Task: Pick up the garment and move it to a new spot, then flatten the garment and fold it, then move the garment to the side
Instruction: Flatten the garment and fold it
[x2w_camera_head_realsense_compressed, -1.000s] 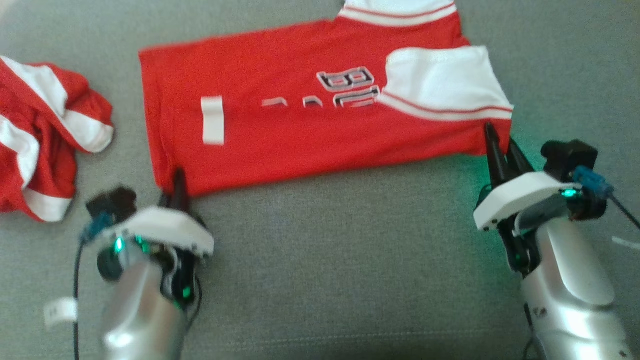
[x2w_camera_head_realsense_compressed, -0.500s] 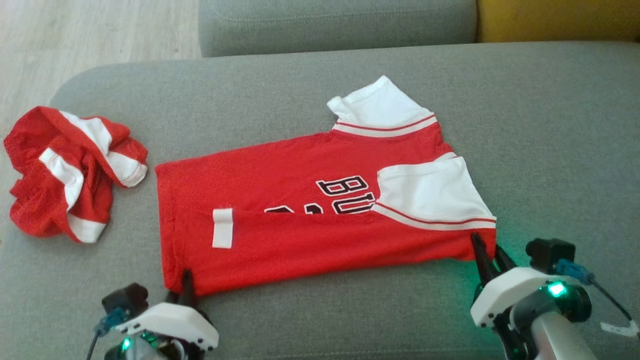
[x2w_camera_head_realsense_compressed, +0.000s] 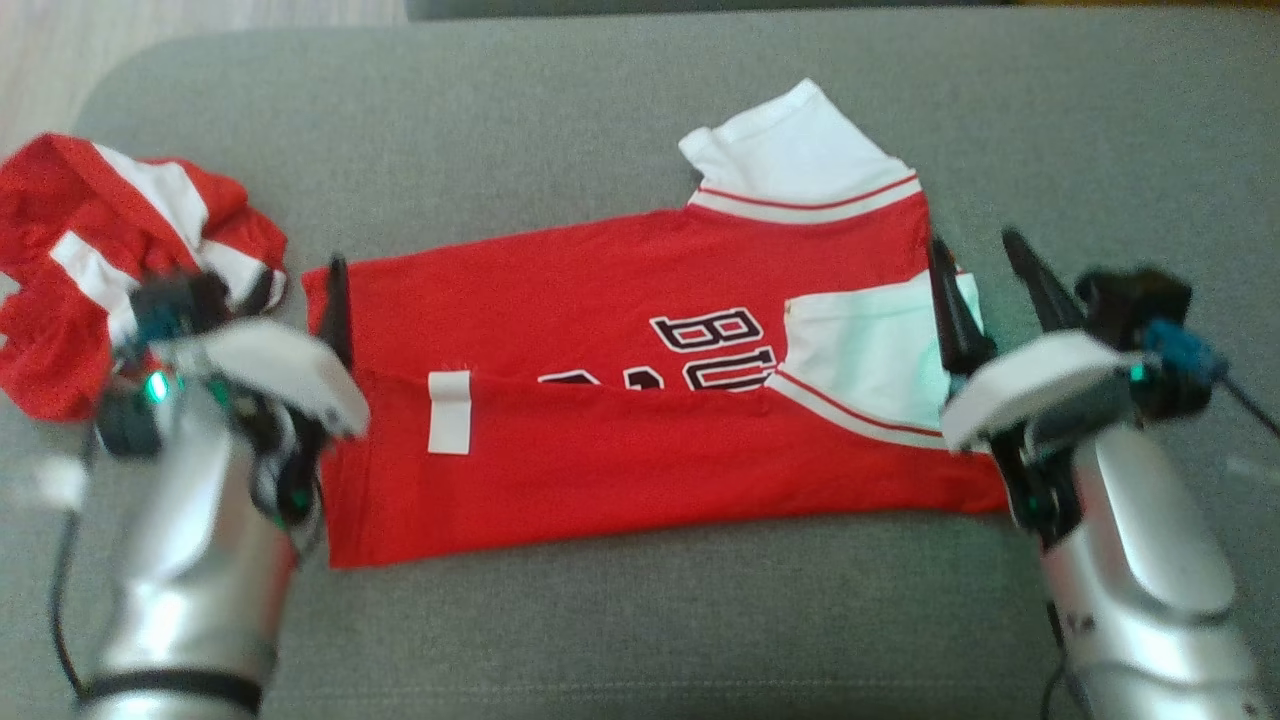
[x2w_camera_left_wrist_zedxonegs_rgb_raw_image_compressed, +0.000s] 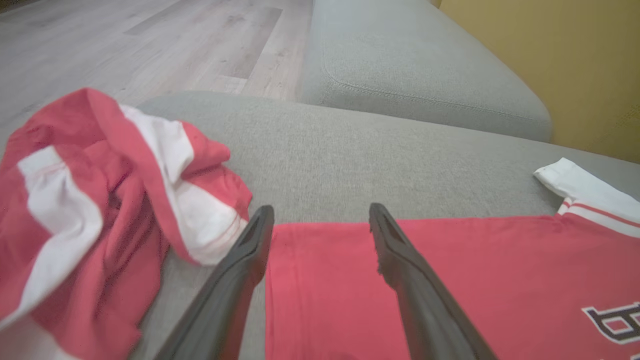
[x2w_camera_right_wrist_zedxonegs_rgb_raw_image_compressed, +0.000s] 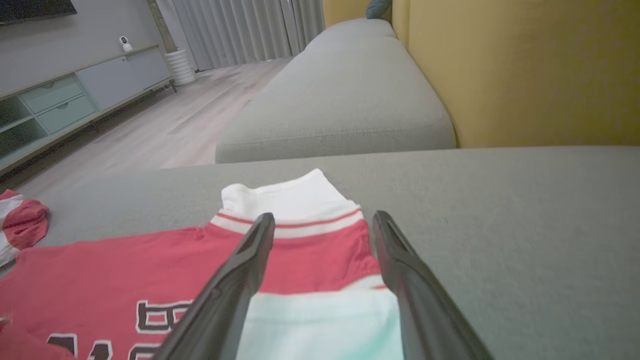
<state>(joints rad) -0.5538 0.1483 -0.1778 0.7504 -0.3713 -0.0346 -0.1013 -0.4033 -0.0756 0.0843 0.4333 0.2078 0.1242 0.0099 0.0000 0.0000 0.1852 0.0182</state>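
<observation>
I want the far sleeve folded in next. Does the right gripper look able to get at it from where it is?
Probably yes. The right gripper is open, and the far sleeve lies flat on the sofa just ahead of it, with nothing between.

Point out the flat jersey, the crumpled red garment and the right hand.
flat jersey (x2w_camera_head_realsense_compressed: 600, 470): head view, red folded-over lower panel.
crumpled red garment (x2w_camera_left_wrist_zedxonegs_rgb_raw_image_compressed: 60, 215): left wrist view, white stripe.
right hand (x2w_camera_head_realsense_compressed: 972, 242): head view, midway between fingertips.
</observation>
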